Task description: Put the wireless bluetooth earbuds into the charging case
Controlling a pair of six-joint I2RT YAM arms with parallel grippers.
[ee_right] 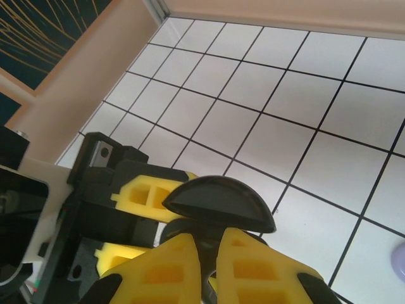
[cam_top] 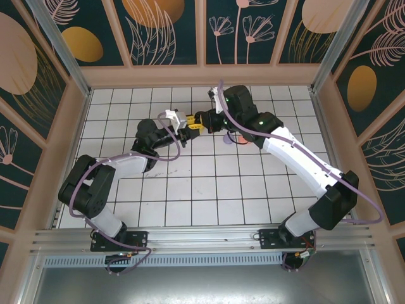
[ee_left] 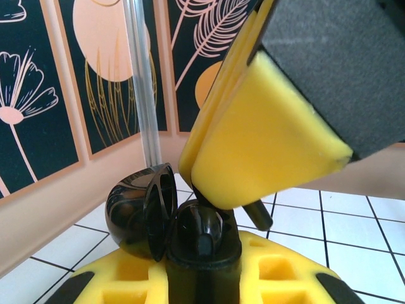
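Observation:
My left gripper (cam_top: 187,131) (ee_left: 202,278) is shut on a glossy black charging case (ee_left: 202,237), held upright above the tiles with its lid (ee_left: 140,209) swung open to the left. My right gripper (cam_top: 204,120) (ee_right: 212,247) comes from the right and is shut on a black earbud (ee_left: 258,215), whose stem pokes out under its yellow fingers (ee_left: 266,145), right over the case's mouth. A dark earbud shape sits inside the case. In the right wrist view the lid (ee_right: 218,201) shows edge-on just beyond my fingertips.
A lilac piece (cam_top: 226,140) (ee_right: 398,259) and a coral-pink piece (cam_top: 241,139) lie on the white tiled floor (cam_top: 209,183) under the right arm. Peach walls with dark floral panels close in the back and sides.

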